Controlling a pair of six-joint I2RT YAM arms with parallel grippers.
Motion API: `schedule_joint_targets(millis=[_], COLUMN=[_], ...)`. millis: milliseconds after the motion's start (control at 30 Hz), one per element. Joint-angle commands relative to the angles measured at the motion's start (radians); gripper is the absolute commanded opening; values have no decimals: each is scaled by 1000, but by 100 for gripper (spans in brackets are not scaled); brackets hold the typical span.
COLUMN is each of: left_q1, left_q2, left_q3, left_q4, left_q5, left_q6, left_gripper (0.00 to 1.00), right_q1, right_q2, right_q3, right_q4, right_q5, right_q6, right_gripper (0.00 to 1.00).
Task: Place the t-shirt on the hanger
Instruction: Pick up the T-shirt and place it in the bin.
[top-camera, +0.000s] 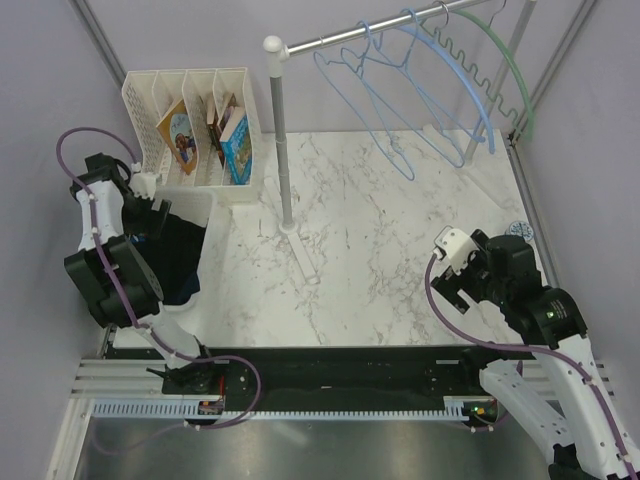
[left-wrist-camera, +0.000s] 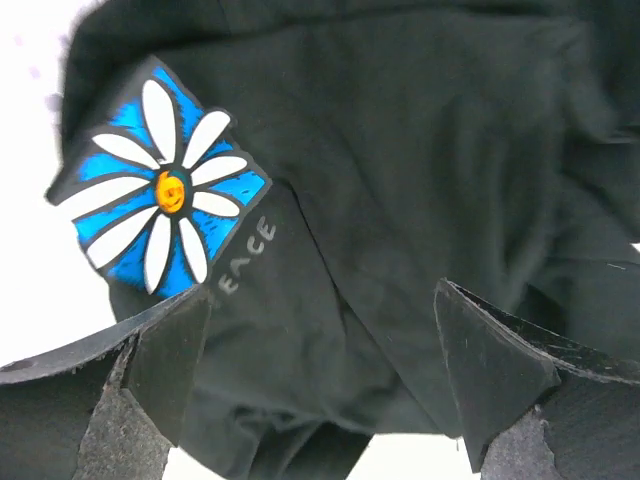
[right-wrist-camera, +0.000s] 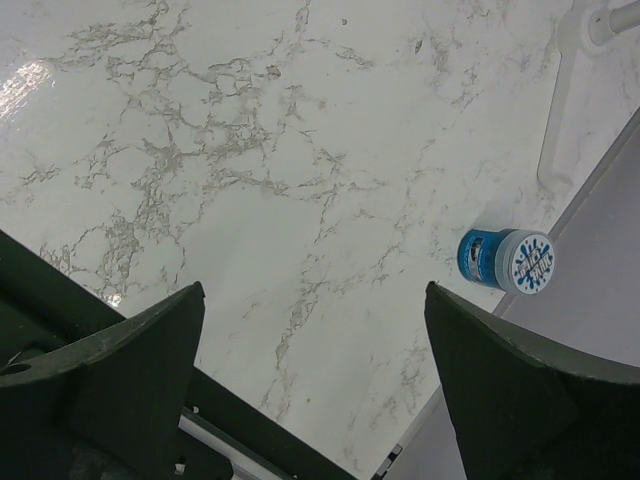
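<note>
The black t-shirt (top-camera: 178, 255) lies bunched in a white bin at the left. In the left wrist view the t-shirt (left-wrist-camera: 400, 160) fills the frame, with its white daisy print (left-wrist-camera: 165, 195) with a yellow centre on a blue patch. My left gripper (top-camera: 158, 213) hangs over it, and its open jaws (left-wrist-camera: 320, 300) stand wide apart on either side of a fold of the cloth. The thin light-blue wire hanger (top-camera: 362, 88) hangs on the rail at the back. My right gripper (top-camera: 452, 272) is open and empty above the marble table (right-wrist-camera: 313, 295), far from both.
A rail on a grey pole (top-camera: 280, 140) also carries a thicker blue curved hanger (top-camera: 470, 95) and a green arched hanger (top-camera: 515, 70). A white file rack (top-camera: 190, 120) holds books. The white bin (top-camera: 205, 205) stands at the left. A small blue jar (right-wrist-camera: 505, 260) sits at the table's right edge.
</note>
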Motion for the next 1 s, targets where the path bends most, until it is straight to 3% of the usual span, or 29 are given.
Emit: schedule_joint_targets(millis=[0, 200, 267, 367, 400, 633, 767, 900, 967], left_q1=[31, 37, 36, 36, 36, 20, 6, -71, -128], left_q2=[60, 92, 101, 86, 69, -193, -259, -302, -346], left_q3=[-72, -164, -168, -143, -114, 192, 523, 748, 797], left_q4=[76, 130, 130, 88, 77, -152, -316, -474, -456], left_q5=[-25, -56, -58, -35, -16, 142, 250, 416, 438], left_q6=[64, 68, 70, 73, 68, 58, 53, 64, 39], left_gripper=[99, 99, 91, 35, 2, 2, 2, 2, 2], right_q1=[-3, -5, -5, -5, -5, -5, -5, -5, -8], right_q2=[18, 37, 44, 50, 50, 53, 56, 58, 63], right_q3=[54, 81, 86, 98, 104, 131, 137, 158, 175], right_q4=[-6, -5, 0, 5, 6, 11, 18, 28, 34], right_q5=[-13, 8, 5, 7, 8, -16, -27, -41, -51], right_q6=[3, -6, -6, -4, -6, 9, 19, 38, 52], right_gripper=[98, 98, 98, 98, 98, 98, 98, 98, 98])
